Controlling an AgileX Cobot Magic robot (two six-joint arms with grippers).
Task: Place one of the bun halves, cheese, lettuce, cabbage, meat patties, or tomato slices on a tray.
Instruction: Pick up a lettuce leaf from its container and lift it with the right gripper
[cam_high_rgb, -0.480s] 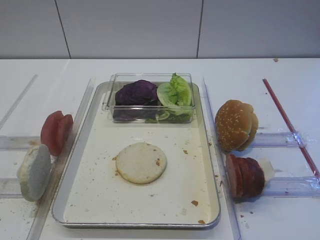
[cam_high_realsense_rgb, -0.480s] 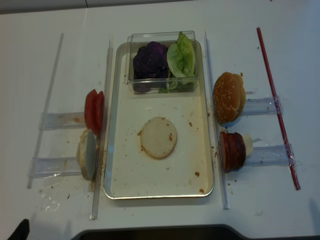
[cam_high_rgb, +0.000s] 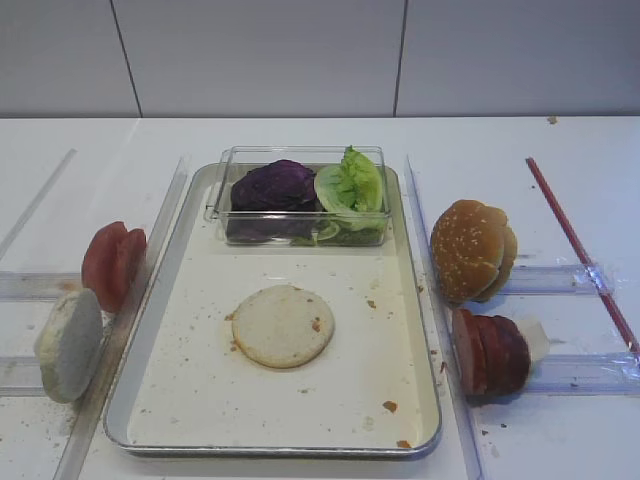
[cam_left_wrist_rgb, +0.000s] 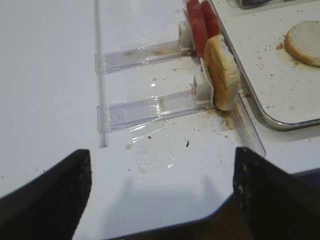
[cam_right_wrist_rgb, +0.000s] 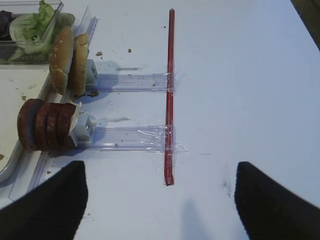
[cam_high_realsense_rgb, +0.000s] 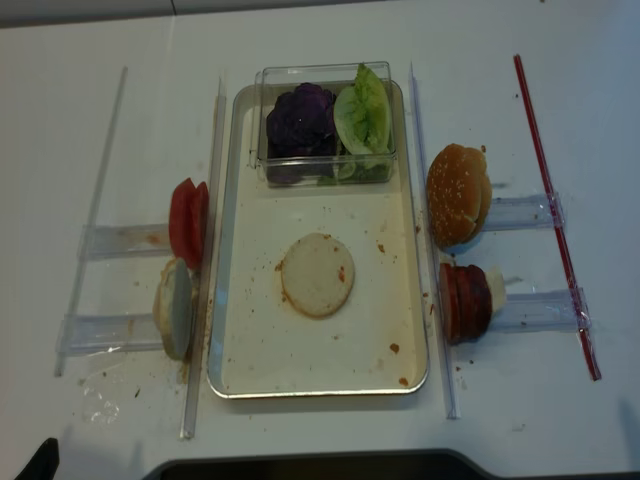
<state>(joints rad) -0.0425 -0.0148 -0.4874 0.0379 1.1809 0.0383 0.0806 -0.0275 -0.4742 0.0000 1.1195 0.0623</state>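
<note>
Showing a bun half (cam_high_rgb: 283, 326) lying flat in the middle of the tray (cam_high_rgb: 414, 300), both claws spread wide.
Right gripper (cam_right_wrist_rgb: 160, 200) hangs over bare table near a red strip (cam_right_wrist_rgb: 170, 95); left gripper (cam_left_wrist_rgb: 160, 195) hangs near the table's edge. Neither holds anything. Meat patties (cam_high_rgb: 492, 353) and bun tops (cam_high_rgb: 472, 249) stand right of the tray, tomato slices (cam_high_rgb: 112, 262) and another bun piece (cam_high_rgb: 69, 344) left; cabbage (cam_high_rgb: 272, 186) and lettuce (cam_high_rgb: 350, 183) fill a clear box (cam_high_rgb: 300, 232).

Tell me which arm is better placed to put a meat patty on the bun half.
Probably the right arm. The meat patties stand just ahead of the right end effector, which is open, beside the tray. The left end effector faces the tomato slices on the tray's other side.
</note>
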